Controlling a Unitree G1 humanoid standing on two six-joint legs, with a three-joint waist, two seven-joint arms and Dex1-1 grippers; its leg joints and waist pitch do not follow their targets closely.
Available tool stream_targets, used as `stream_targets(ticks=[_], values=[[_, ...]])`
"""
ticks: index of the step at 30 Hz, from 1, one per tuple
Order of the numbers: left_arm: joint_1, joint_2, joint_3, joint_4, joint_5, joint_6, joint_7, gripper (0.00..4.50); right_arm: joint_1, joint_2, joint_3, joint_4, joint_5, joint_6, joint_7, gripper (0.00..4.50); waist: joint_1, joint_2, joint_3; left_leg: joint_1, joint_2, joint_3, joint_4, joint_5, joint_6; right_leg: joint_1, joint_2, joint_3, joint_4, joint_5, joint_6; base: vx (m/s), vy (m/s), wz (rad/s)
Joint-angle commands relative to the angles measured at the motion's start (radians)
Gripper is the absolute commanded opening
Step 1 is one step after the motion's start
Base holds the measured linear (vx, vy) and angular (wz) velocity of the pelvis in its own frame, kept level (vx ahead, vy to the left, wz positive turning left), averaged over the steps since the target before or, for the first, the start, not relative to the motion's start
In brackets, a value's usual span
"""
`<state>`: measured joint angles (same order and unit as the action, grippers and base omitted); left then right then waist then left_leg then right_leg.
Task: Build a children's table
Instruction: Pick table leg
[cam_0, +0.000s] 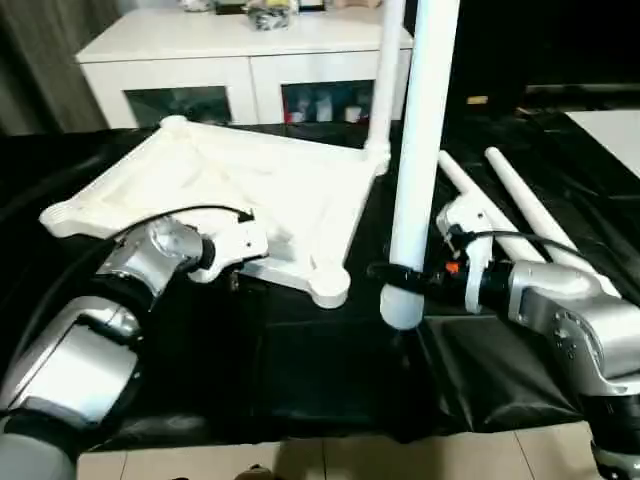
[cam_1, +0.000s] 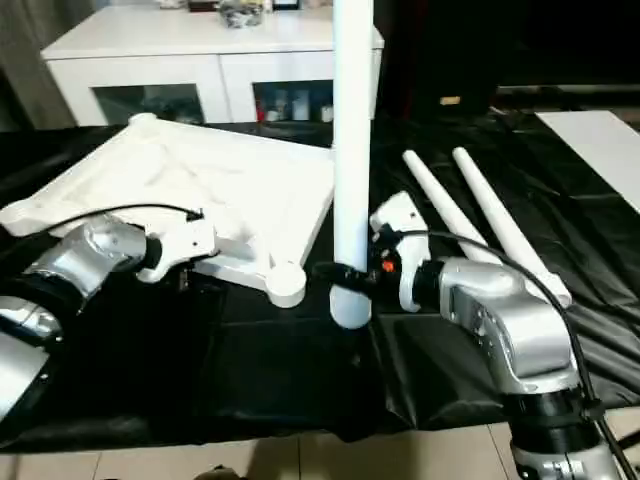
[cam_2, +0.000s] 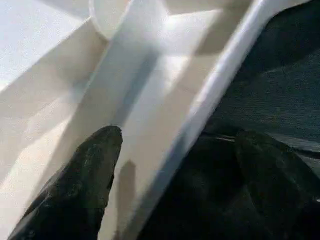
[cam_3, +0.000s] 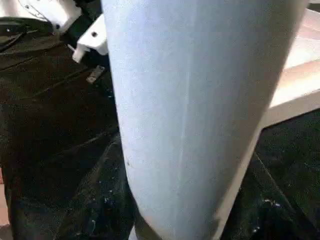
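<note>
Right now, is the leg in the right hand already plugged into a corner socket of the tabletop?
No, the right hand holds the leg upright beside the tabletop, its lower end clear of the near corner socket.

A white plastic rectangular tabletop (cam_0: 230, 190) with ribbed underside and white tapered tube legs (cam_1: 352, 150) are seen. The desk (cam_0: 300, 370) is covered in black sheeting.

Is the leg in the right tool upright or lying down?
Upright. The leg stands vertical in the right tool, its thick end above the black cloth.
</note>
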<state>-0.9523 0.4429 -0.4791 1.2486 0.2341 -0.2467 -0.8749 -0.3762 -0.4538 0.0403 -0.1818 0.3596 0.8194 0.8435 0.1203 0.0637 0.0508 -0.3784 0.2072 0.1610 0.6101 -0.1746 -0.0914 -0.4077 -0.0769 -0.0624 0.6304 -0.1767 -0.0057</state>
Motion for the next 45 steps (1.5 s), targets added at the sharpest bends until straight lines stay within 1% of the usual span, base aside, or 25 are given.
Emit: stream_targets(ticks=[1,2,3,4,5,7,8,10,18,20,21,23,26,27,29,30,31,33,34,35,36,40,41,44,45], values=[[-0.018,-0.009,-0.008,0.021,0.035,-0.004,0.062,4.09,0.005,-0.003,-0.011,-0.038,0.016,0.016,-0.017,1.84,-0.005,0.012,-0.08,0.014,0.006,-0.006,-0.067,-0.222,-0.03,0.065,-0.051,0.039,-0.078,-0.151,-0.192,0.0,0.0,0.0],[-0.018,-0.012,-0.01,0.027,0.041,-0.001,0.064,4.09,0.008,-0.003,-0.01,-0.043,0.02,0.02,-0.019,1.84,-0.008,0.011,-0.08,0.015,0.005,-0.005,-0.066,-0.226,-0.028,0.064,-0.049,0.038,-0.081,-0.152,-0.193,0.0,0.0,0.0],[-0.018,-0.018,-0.009,0.036,0.047,0.0,0.066,4.09,0.012,-0.005,-0.008,-0.05,0.022,0.025,-0.023,1.84,-0.01,0.02,-0.079,0.016,0.005,-0.006,-0.066,-0.233,-0.026,0.064,-0.052,0.038,-0.082,-0.163,-0.197,0.0,0.0,0.0],[-0.02,-0.022,-0.011,0.045,0.054,-0.003,0.07,4.09,0.014,-0.006,-0.007,-0.056,0.025,0.029,-0.027,1.84,-0.015,0.015,-0.077,0.015,0.003,-0.005,-0.067,-0.24,-0.022,0.065,-0.049,0.037,-0.088,-0.175,-0.195,0.0,0.0,0.0],[-0.024,-0.025,-0.014,0.055,0.063,0.001,0.069,4.09,0.016,-0.007,-0.006,-0.06,0.028,0.033,-0.03,1.84,-0.018,0.019,-0.074,0.017,0.003,-0.005,-0.07,-0.259,-0.02,0.065,-0.049,0.036,-0.092,-0.202,-0.192,0.0,0.0,0.0],[-0.027,-0.029,-0.019,0.065,0.072,0.008,0.062,4.09,0.019,-0.01,-0.007,-0.067,0.031,0.037,-0.032,1.84,-0.022,0.017,-0.073,0.02,0.0,-0.005,-0.07,-0.274,-0.017,0.068,-0.051,0.035,-0.097,-0.272,-0.176,0.0,0.0,0.0],[-0.032,-0.034,-0.018,0.075,0.075,0.024,0.032,3.9,0.023,-0.015,-0.011,-0.074,0.035,0.042,-0.032,1.84,-0.023,0.028,-0.074,0.021,0.0,-0.006,-0.069,-0.273,-0.017,0.067,-0.052,0.036,-0.097,-0.288,-0.171,0.0,0.0,0.0],[-0.036,-0.038,-0.014,0.081,0.076,0.039,0.012,3.79,0.026,-0.019,-0.014,-0.077,0.037,0.045,-0.032,1.84,-0.028,0.023,-0.073,0.02,-0.002,-0.005,-0.069,-0.265,-0.012,0.067,-0.051,0.036,-0.105,-0.317,-0.157,0.0,0.0,0.0],[-0.067,-0.047,0.001,0.099,0.08,0.14,-0.172,3.13,0.028,-0.038,-0.008,-0.066,0.04,0.035,-0.024,1.84,-0.037,0.025,-0.075,0.016,-0.001,-0.005,-0.069,-0.234,0.006,0.067,-0.052,0.034,-0.104,-0.298,-0.171,0.0,0.0,0.0],[-0.077,-0.048,0.007,0.1,0.076,0.173,-0.234,2.95,0.018,-0.04,0.003,-0.052,0.042,0.025,-0.022,1.84,-0.034,0.014,-0.076,0.013,0.001,-0.004,-0.07,-0.211,0.016,0.069,-0.054,0.034,-0.1,-0.268,-0.186,0.0,0.0,0.0],[-0.079,-0.048,0.009,0.1,0.075,0.177,-0.245,2.91,0.014,-0.04,0.005,-0.048,0.041,0.022,-0.021,1.84,-0.032,0.018,-0.077,0.014,0.002,-0.005,-0.069,-0.206,0.016,0.069,-0.055,0.035,-0.098,-0.261,-0.189,0.0,0.0,0.0],[-0.079,-0.055,0.034,0.094,0.045,0.198,-0.276,2.77,0.004,-0.038,0.014,-0.034,0.039,0.013,-0.014,1.84,-0.031,0.006,-0.077,0.012,0.002,-0.004,-0.07,-0.192,0.024,0.07,-0.056,0.034,-0.096,-0.239,-0.198,0.0,0.0,0.0],[-0.073,-0.074,0.084,0.079,-0.007,0.25,-0.316,2.55,-0.011,-0.033,0.026,-0.015,0.038,0.006,-0.007,1.84,-0.024,0.008,-0.079,0.013,0.005,-0.001,-0.067,-0.171,0.037,0.067,-0.059,0.035,-0.09,-0.207,-0.228,0.0,0.0,0.0],[-0.068,-0.076,0.09,0.072,-0.012,0.256,-0.322,2.42,-0.013,-0.031,0.03,-0.01,0.038,0.004,-0.005,1.84,-0.024,-0.004,-0.078,0.012,0.006,0.0,-0.068,-0.165,0.041,0.068,-0.059,0.035,-0.091,-0.2,-0.229,0.0,0.0,0.0],[-0.062,-0.078,0.094,0.067,-0.015,0.262,-0.327,2.25,-0.015,-0.029,0.033,-0.006,0.038,0.001,-0.004,1.84,-0.022,0.004,-0.079,0.011,0.008,-0.001,-0.069,-0.152,0.047,0.068,-0.06,0.035,-0.088,-0.179,-0.23,0.0,0.0,0.0],[-0.044,-0.078,0.101,0.055,-0.023,0.275,-0.338,2.17,-0.02,-0.023,0.04,0.002,0.038,-0.003,0.0,1.84,-0.021,-0.015,-0.079,0.009,0.007,0.0,-0.07,-0.139,0.053,0.072,-0.06,0.035,-0.083,-0.161,-0.23,0.0,0.0,0.0],[-0.031,-0.079,0.112,0.043,-0.032,0.293,-0.347,2.03,-0.024,-0.02,0.045,0.008,0.037,-0.007,0.001,1.84,-0.018,-0.005,-0.079,0.009,0.008,0.0,-0.069,-0.129,0.057,0.069,-0.062,0.035,-0.083,-0.156,-0.23,0.0,0.0,0.0],[-0.012,-0.078,0.126,0.025,-0.04,0.317,-0.356,1.82,-0.034,-0.016,0.053,0.024,0.035,-0.018,0.002,1.84,-0.021,-0.006,-0.079,0.009,0.009,0.0,-0.071,-0.13,0.058,0.068,-0.062,0.035,-0.083,-0.148,-0.236,0.0,0.0,0.0],[0.0,-0.07,0.121,0.015,-0.029,0.315,-0.34,1.82,-0.041,-0.011,0.057,0.036,0.033,-0.025,0.002,1.84,-0.021,-0.014,-0.08,0.011,0.011,0.001,-0.072,-0.137,0.058,0.068,-0.063,0.035,-0.082,-0.144,-0.239,0.0,0.0,0.0],[0.016,-0.058,0.113,0.003,-0.017,0.315,-0.323,1.72,-0.049,-0.005,0.062,0.048,0.029,-0.034,0.002,1.84,-0.019,-0.01,-0.08,0.012,0.013,0.0,-0.073,-0.139,0.055,0.067,-0.064,0.036,-0.081,-0.141,-0.238,0.0,0.0,0.0],[0.046,-0.036,0.101,-0.022,-0.001,0.32,-0.301,1.67,-0.06,0.004,0.071,0.067,0.023,-0.048,0.004,1.84,-0.02,-0.017,-0.078,0.012,0.014,0.0,-0.076,-0.148,0.051,0.067,-0.064,0.036,-0.082,-0.144,-0.236,0.0,0.0,0.0],[0.086,-0.013,0.092,-0.055,0.014,0.327,-0.284,1.46,-0.068,0.014,0.079,0.084,0.021,-0.061,0.006,1.84,-0.024,-0.016,-0.073,0.013,0.012,0.002,-0.079,-0.178,0.037,0.065,-0.064,0.037,-0.087,-0.19,-0.221,0.0,0.0,0.0],[0.107,-0.001,0.081,-0.072,0.026,0.32,-0.281,1.41,-0.07,0.018,0.083,0.09,0.019,-0.066,0.007,1.84,-0.022,-0.023,-0.072,0.011,0.013,0.0,-0.082,-0.181,0.033,0.069,-0.067,0.038,-0.086,-0.211,-0.21,0.0,0.0,0.0],[0.159,0.035,0.053,-0.125,0.061,0.309,-0.264,1.26,-0.079,0.026,0.095,0.112,0.014,-0.083,0.011,1.84,-0.027,-0.025,-0.067,0.009,0.01,-0.003,-0.091,-0.213,0.011,0.067,-0.069,0.038,-0.099,-0.35,-0.145,0.0,0.0,0.0],[0.173,0.048,0.046,-0.147,0.077,0.309,-0.248,1.21,-0.082,0.029,0.099,0.123,0.012,-0.091,0.013,1.84,-0.027,-0.03,-0.066,0.01,0.011,-0.003,-0.093,-0.222,0.008,0.065,-0.068,0.038,-0.101,-0.362,-0.139,0.0,0.0,0.0]])
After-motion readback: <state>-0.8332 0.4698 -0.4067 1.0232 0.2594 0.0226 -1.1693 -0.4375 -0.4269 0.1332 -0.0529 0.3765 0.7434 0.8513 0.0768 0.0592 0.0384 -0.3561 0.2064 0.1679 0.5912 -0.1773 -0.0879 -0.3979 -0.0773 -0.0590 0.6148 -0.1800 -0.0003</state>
